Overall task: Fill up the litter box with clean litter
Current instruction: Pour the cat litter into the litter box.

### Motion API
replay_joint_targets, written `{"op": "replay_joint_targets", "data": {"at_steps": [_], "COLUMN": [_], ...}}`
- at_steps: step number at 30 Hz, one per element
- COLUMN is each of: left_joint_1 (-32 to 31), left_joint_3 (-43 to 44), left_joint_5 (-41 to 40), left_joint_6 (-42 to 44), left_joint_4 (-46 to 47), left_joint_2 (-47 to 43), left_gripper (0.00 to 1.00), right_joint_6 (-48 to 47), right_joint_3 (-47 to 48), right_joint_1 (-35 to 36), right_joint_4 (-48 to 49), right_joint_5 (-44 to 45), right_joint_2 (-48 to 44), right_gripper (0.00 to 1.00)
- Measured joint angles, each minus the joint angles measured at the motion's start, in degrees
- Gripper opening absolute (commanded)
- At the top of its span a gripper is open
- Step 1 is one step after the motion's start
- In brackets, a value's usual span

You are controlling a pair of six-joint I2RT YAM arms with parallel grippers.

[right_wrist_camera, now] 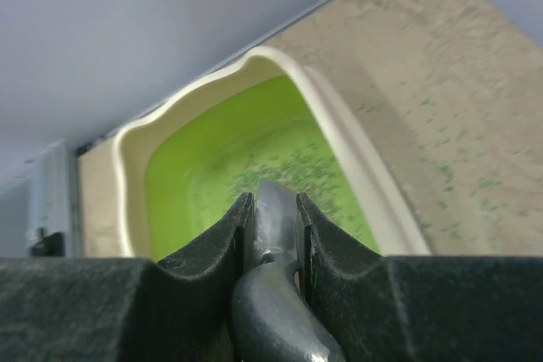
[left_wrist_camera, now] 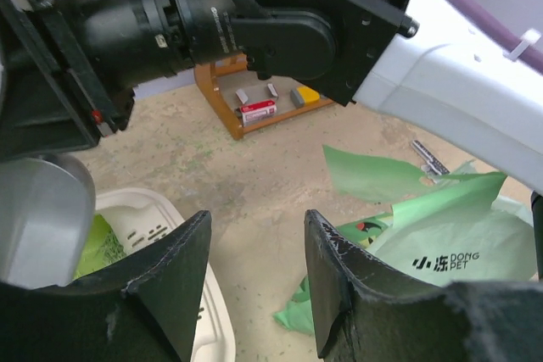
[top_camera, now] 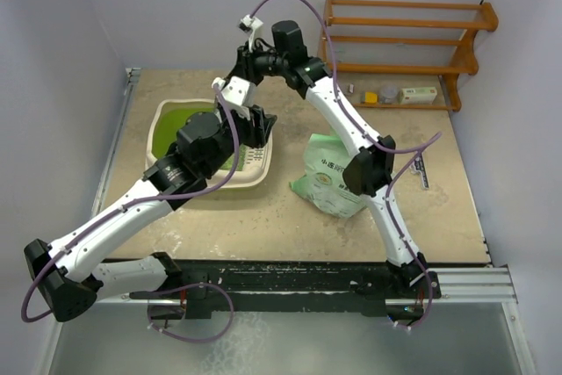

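The litter box [top_camera: 167, 113] is a cream tray with a lime-green inside, at the left middle of the table. Green litter [right_wrist_camera: 284, 167] lies scattered over its floor. My right gripper [right_wrist_camera: 273, 203] hangs over the box, shut on the grey handle of a scoop [right_wrist_camera: 276, 243]. In the top view this gripper [top_camera: 226, 92] is above the box's far rim. The left gripper [left_wrist_camera: 256, 226] is open and holds nothing. It hovers over the box's right rim [left_wrist_camera: 208, 328], and the scoop's grey handle [left_wrist_camera: 38, 218] is just to its left. In the top view my left gripper [top_camera: 259, 125] covers part of the box.
A pale green printed bag [top_camera: 329, 177] lies opened to the right of the box. A wooden rack [top_camera: 404, 32] stands at the back right with small items [top_camera: 391, 94] beneath it. Loose pellets speckle the table. Walls close in on the left and behind.
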Motion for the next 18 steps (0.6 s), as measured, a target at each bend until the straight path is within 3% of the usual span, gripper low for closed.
{"op": "replay_joint_targets", "data": {"at_steps": [12, 18], "left_joint_1": [0.00, 0.00], "left_joint_3": [-3.78, -3.78], "left_joint_5": [0.39, 0.39], "left_joint_6": [-0.55, -0.28], "left_joint_4": [0.90, -0.09], "left_joint_2": [-1.07, -1.49], "left_gripper": [0.46, 0.55], "right_joint_6": [-13.92, -18.01], "right_joint_3": [-0.04, -4.74], "right_joint_1": [0.85, 0.31], "right_joint_4": [4.02, 2.40], "right_joint_5": [12.68, 16.76], "right_joint_2": [0.00, -3.67], "right_gripper": [0.00, 0.00]}}
